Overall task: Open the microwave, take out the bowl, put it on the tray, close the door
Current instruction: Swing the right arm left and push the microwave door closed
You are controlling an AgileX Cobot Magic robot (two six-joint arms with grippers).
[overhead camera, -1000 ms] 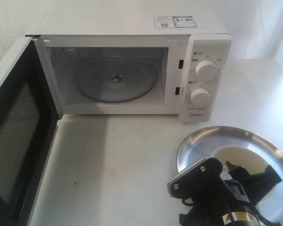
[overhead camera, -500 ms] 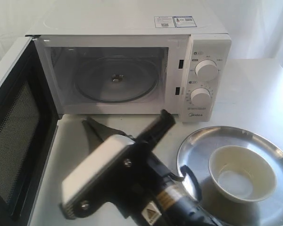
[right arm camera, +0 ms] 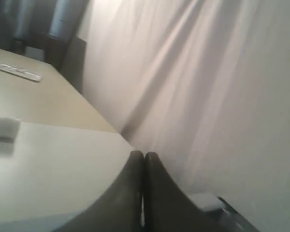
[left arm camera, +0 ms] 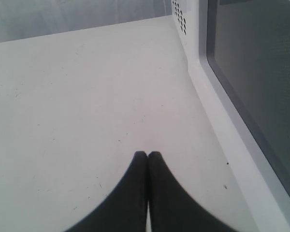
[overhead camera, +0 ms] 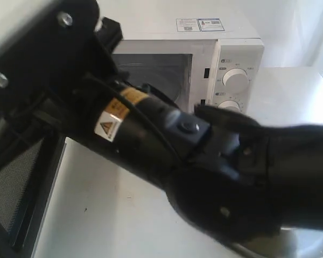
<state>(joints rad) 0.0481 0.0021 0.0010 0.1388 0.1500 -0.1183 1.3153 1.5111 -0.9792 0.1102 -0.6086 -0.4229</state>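
The white microwave (overhead camera: 234, 48) stands at the back, its cavity half hidden. Its door (overhead camera: 16, 183) hangs open at the left, black mesh inward; the left wrist view shows the door's dark window (left arm camera: 261, 72) from outside. My right arm (overhead camera: 167, 140) sweeps across the exterior view, close to the camera. It hides the bowl and leaves only a sliver of the silver tray (overhead camera: 307, 244). My right gripper (right arm camera: 143, 155) is shut on nothing and faces a white curtain. My left gripper (left arm camera: 148, 154) is shut and empty, well above the table beside the door.
The white table (overhead camera: 107, 215) shows bare in front of the microwave. A white curtain (right arm camera: 208, 87) hangs behind the table's far edge. Vent holes (left arm camera: 180, 14) mark the microwave's side near the door hinge.
My right arm has swung up from the tray and leftward across the exterior view, leaving the bowl on the tray. It now blocks the bowl, most of the tray and part of the cavity.
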